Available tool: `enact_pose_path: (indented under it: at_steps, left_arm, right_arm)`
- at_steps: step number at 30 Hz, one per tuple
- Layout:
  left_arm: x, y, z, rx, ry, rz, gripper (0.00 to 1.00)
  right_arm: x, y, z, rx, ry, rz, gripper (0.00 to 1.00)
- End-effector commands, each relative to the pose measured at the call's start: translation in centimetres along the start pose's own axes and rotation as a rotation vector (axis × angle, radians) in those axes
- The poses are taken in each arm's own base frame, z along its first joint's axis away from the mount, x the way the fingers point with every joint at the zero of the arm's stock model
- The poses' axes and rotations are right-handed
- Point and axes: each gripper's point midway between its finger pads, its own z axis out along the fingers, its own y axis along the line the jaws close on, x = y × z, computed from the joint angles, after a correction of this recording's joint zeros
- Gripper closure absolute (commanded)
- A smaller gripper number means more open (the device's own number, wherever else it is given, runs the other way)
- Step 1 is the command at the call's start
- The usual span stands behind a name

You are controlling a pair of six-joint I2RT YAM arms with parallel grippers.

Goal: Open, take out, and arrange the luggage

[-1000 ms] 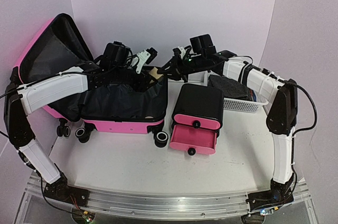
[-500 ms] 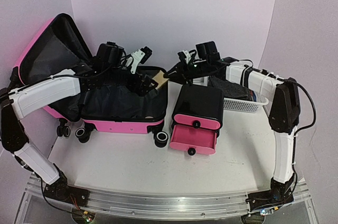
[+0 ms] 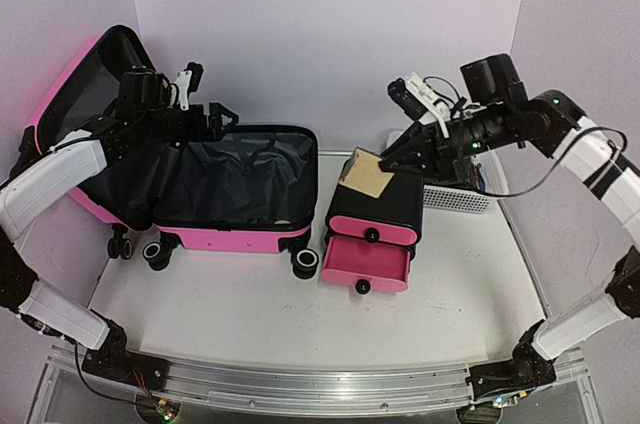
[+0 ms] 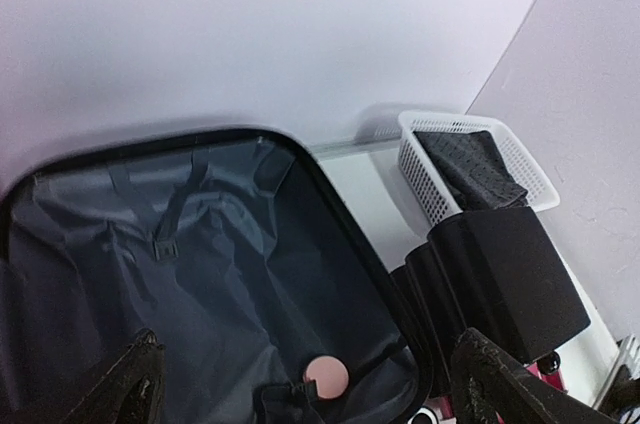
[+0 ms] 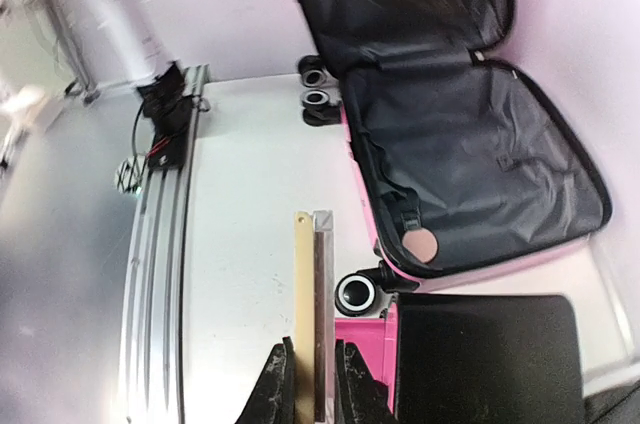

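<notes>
The hot-pink luggage (image 3: 235, 236) lies open at the left, lid propped up, black lining bare. It also shows in the left wrist view (image 4: 200, 274) and the right wrist view (image 5: 470, 164). A small round pink disc (image 4: 326, 376) sits on its inner strap. My left gripper (image 3: 212, 114) hovers over the luggage's back left, open and empty, fingers (image 4: 130, 384) far apart. My right gripper (image 3: 398, 156) is shut on a flat tan packet (image 3: 365, 176), seen edge-on between its fingers (image 5: 312, 314), just above the black cabinet's top.
The black cabinet (image 3: 375, 206) with pink drawers stands right of the luggage, its lower drawer (image 3: 365, 264) pulled out. A white mesh basket (image 3: 455, 200) with a dark cloth (image 4: 470, 169) stands behind it at the right. The lilac backdrop wall is close behind.
The tan packet went from between both grippers over the luggage to above the black cabinet, held by the right gripper. The right arm swung right and up with it; the left arm drew back left.
</notes>
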Motion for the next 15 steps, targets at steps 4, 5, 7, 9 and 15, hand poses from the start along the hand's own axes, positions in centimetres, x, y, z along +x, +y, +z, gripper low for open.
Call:
enact_pose_path:
  at_steps: [4, 5, 7, 9, 15]
  left_arm:
    - [2.0, 0.5, 3.7, 0.050, 0.075, -0.184, 0.01]
    - [2.1, 0.4, 4.0, 0.057, 0.084, -0.195, 0.01]
    - [2.4, 0.4, 4.4, 0.067, 0.094, -0.211, 0.00]
    - [2.5, 0.3, 4.5, 0.071, 0.095, -0.222, 0.01]
    - [3.1, 0.4, 4.3, 0.069, 0.097, -0.241, 0.01]
  right_arm:
    - [7.1, 3.4, 2.3, 0.032, 0.354, -0.291, 1.00]
    - [7.6, 3.3, 2.4, 0.052, 0.387, -0.307, 1.00]
    - [8.5, 3.7, 2.9, 0.069, 0.436, -0.346, 1.00]
    - [9.3, 4.1, 3.4, 0.073, 0.477, -0.373, 1.00]
    - [12.3, 3.5, 6.0, 0.117, 0.611, -0.384, 1.00]
